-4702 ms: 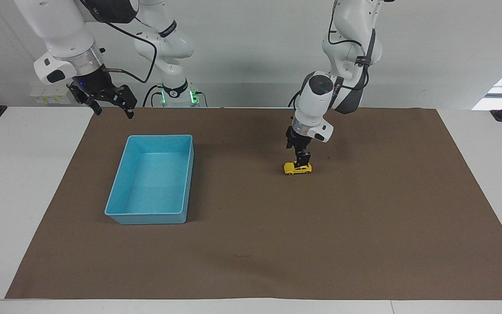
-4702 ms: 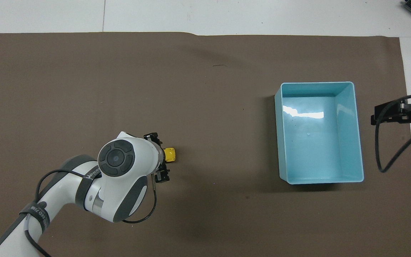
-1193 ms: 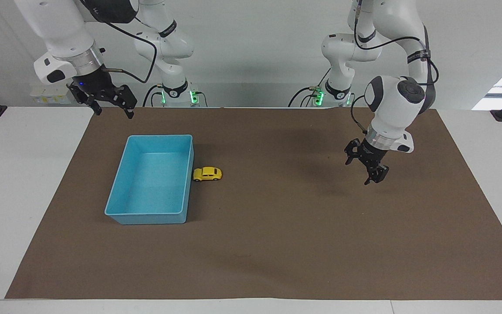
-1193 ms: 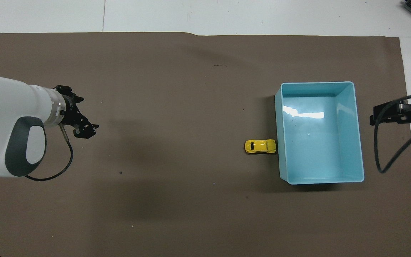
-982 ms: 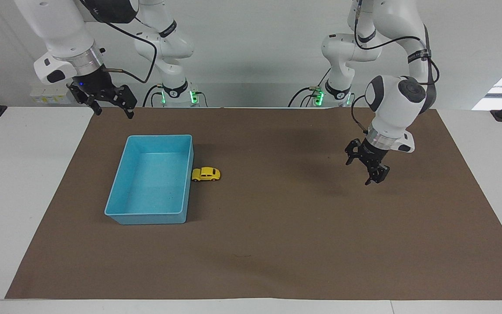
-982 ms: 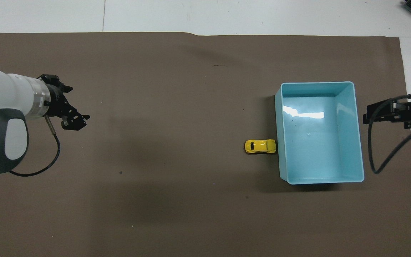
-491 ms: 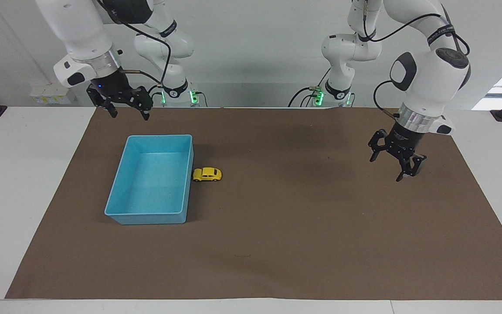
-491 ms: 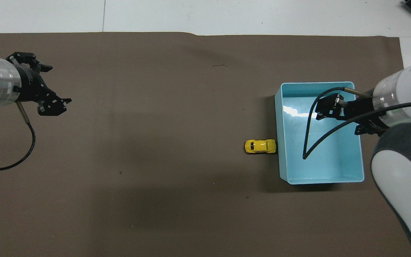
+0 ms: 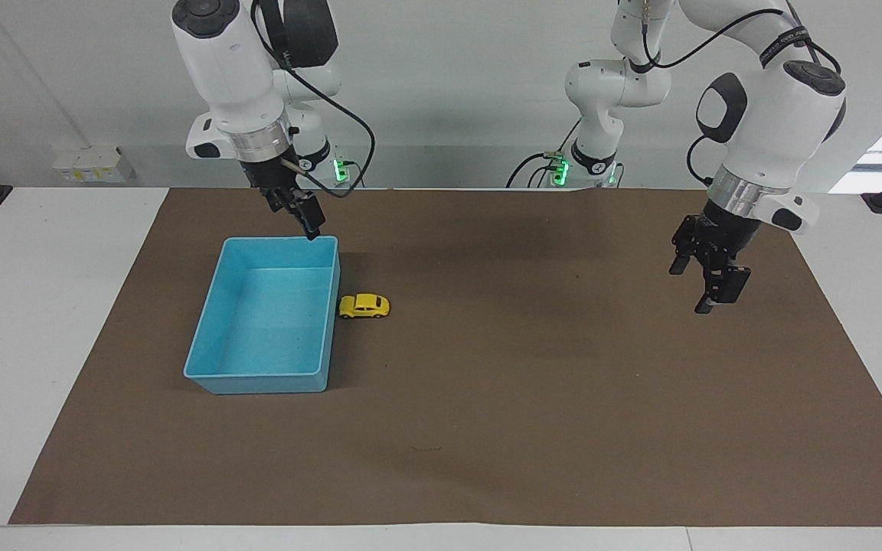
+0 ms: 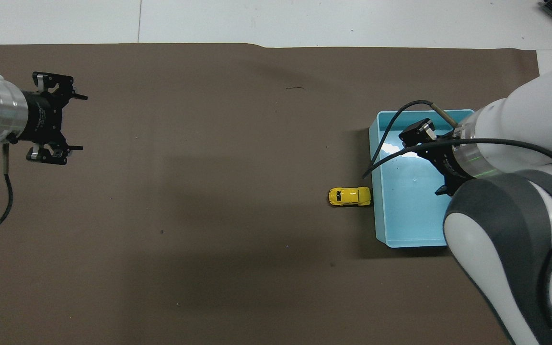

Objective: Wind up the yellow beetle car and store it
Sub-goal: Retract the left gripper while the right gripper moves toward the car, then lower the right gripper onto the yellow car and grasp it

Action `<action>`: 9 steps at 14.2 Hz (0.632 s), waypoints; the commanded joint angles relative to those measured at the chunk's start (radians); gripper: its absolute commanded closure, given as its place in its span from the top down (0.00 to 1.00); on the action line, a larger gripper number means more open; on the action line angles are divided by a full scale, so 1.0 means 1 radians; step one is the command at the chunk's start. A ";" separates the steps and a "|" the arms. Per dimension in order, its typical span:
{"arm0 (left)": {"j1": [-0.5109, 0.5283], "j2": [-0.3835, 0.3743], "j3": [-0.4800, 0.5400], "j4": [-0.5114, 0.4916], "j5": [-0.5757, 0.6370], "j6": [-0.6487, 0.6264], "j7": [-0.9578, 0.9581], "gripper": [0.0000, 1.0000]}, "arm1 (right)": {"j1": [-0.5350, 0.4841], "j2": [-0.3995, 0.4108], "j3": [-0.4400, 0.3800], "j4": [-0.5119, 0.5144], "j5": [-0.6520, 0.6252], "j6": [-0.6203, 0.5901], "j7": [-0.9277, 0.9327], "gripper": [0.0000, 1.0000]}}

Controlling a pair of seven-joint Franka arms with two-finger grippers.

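on the facing view, working across from its left edge, you first meet the white surface and the brown mat spread over it. the right end effector hangs over the robot-side rim of the blue tray, at the corner toward the middle of the mat, and it carries nothing. you see it almost edge-on there, so its fingers look close together, but in the overhead view the two tips of the right end effector seem to stand well apart over the tray, so read it as open, with some doubt because the wrist covers part of it.

next, the tray sits on the mat toward the right arm's end, with nothing showing inside it.

just beside the tray's long wall, on the side toward the middle of the mat, you find the yellow beetle car standing on its wheels on the mat, its nose at or almost at the wall; it shows in the overhead view too.

last, the left end effector hovers above the mat near the left arm's end, well apart from the car, fingers spread wide and empty, plainly so from overhead.
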 commanded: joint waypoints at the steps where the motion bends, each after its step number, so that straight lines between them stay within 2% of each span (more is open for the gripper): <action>1: 0.027 0.013 -0.005 0.065 -0.003 -0.079 0.199 1.00 | 0.024 -0.013 0.003 -0.115 -0.003 0.114 0.205 1.00; 4: 0.031 0.000 -0.006 0.074 0.003 -0.114 0.397 1.00 | 0.088 -0.016 0.003 -0.251 -0.031 0.267 0.469 1.00; 7: 0.034 -0.009 -0.006 0.093 0.037 -0.171 0.641 1.00 | 0.124 -0.009 0.003 -0.324 -0.049 0.356 0.633 1.00; 9: 0.034 -0.020 -0.005 0.093 0.046 -0.229 0.832 1.00 | 0.174 0.019 0.003 -0.379 -0.136 0.417 0.719 1.00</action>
